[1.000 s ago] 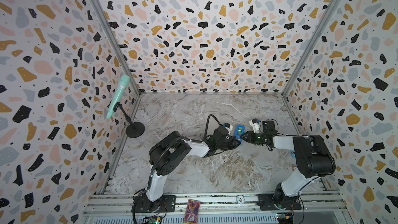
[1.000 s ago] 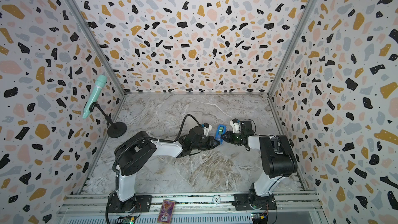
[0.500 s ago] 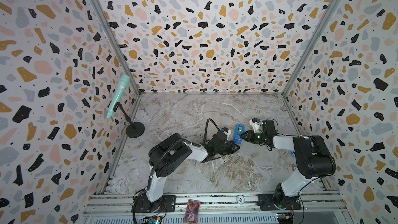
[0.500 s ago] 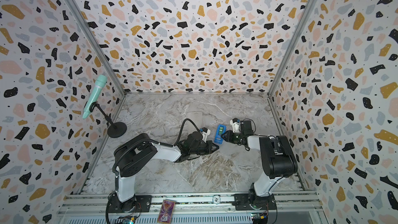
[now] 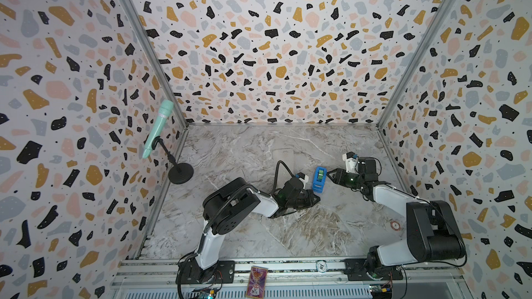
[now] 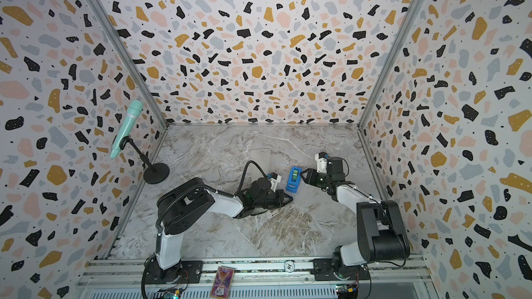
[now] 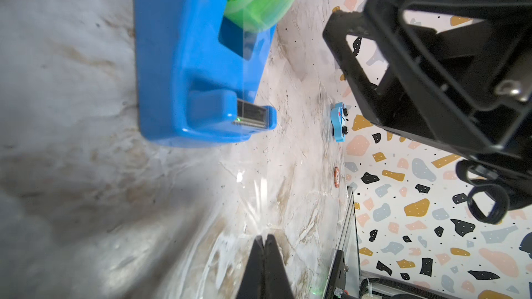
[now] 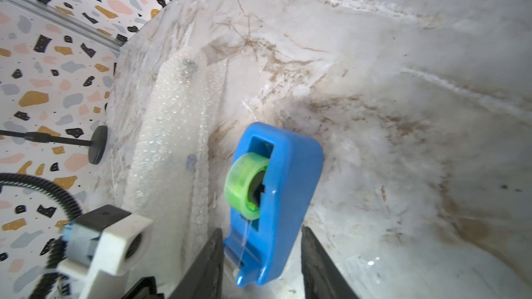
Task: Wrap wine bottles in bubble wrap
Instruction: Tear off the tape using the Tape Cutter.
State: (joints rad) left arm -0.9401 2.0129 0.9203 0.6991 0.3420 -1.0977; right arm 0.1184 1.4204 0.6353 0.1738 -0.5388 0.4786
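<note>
Blue plastic tape dispenser (image 5: 319, 179) stands mid-table and is used as the reference.

- **Task items:** The bubble wrap (image 8: 161, 168) lies as a roll just beside the dispenser, on its microphone-stand (image 8: 98, 145) side. The wine bottle (image 8: 185, 87) is inside it, with a dark cap and a blue label mark showing through.
- **Step in hand:** Rolling looks done. By my reading, the current step is taping the seam.
- **Right gripper** (image 8: 260, 257)**:** It hovers clear of the dispenser, off its right side, with its jaws apart. Nothing is between them, so it is not clamping.
- **Left gripper** (image 7: 263, 244)**:** It sits off the cutter end with its jaws pressed together. It is apparently pinching a clear tape strip (image 7: 247, 185) running from the green roll (image 7: 259, 1).
- **Next:** Steady the dispenser, tear the strip at the cutter, and carry it to the wrap's loose edge without letting it fold on itself.
</note>
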